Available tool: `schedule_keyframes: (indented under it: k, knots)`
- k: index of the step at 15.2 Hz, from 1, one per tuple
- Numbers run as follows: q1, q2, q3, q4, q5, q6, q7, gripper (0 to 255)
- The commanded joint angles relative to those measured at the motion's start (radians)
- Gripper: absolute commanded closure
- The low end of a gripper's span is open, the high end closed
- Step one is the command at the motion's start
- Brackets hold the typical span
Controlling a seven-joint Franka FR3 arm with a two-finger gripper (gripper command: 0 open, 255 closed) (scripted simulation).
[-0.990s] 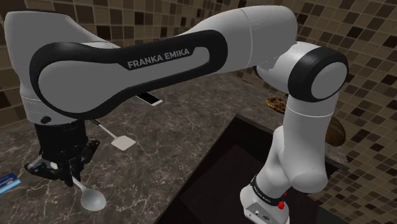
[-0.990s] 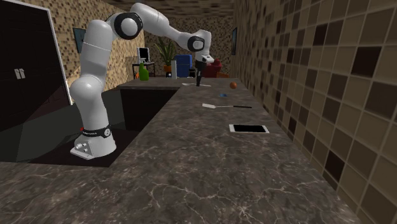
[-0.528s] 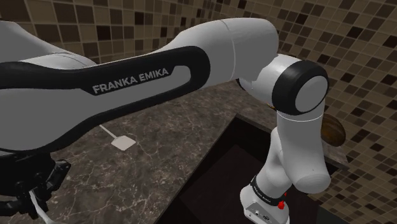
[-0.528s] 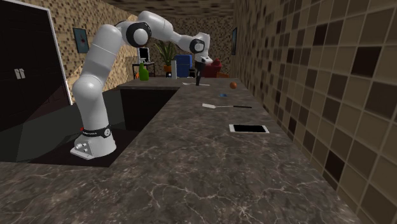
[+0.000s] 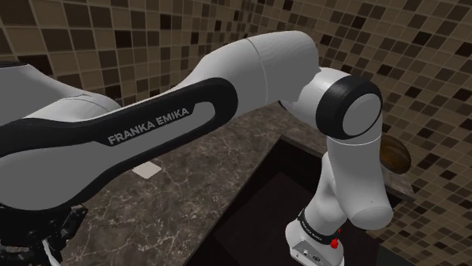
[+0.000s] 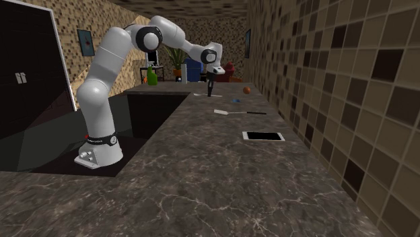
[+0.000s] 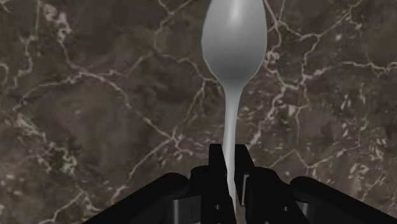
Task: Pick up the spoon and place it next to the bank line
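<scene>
End effector [image 7: 228, 159] is clamping the spoon [image 7: 233, 38] at its handle end, w/ both black fingers pressing in on the thin stem and no gap showing. We're seeing the spoon as plain pale grey, smooth & glossy, w/ an oval bowl and a slim stem that is widening toward the bowl. It's pointing straight out from the fingers over the dark brown, white-veined counter [image 7: 95, 95]. In the second ext. view we're seeing the end effector [image 6: 211, 84] hovering above the counter's far end, w/ a white phone [image 6: 264, 136] lying well apart from it, nearer the camera.
</scene>
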Motion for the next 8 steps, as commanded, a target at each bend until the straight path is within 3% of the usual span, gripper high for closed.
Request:
schedule_keyframes:
  k: [1, 8]
  knots:
    - [0.001, 0.009, -0.001, -0.014, -0.002, 0.023, -0.002, 255]
    - [0.001, 0.021, -0.003, -0.03, -0.004, 0.05, -0.005, 255]
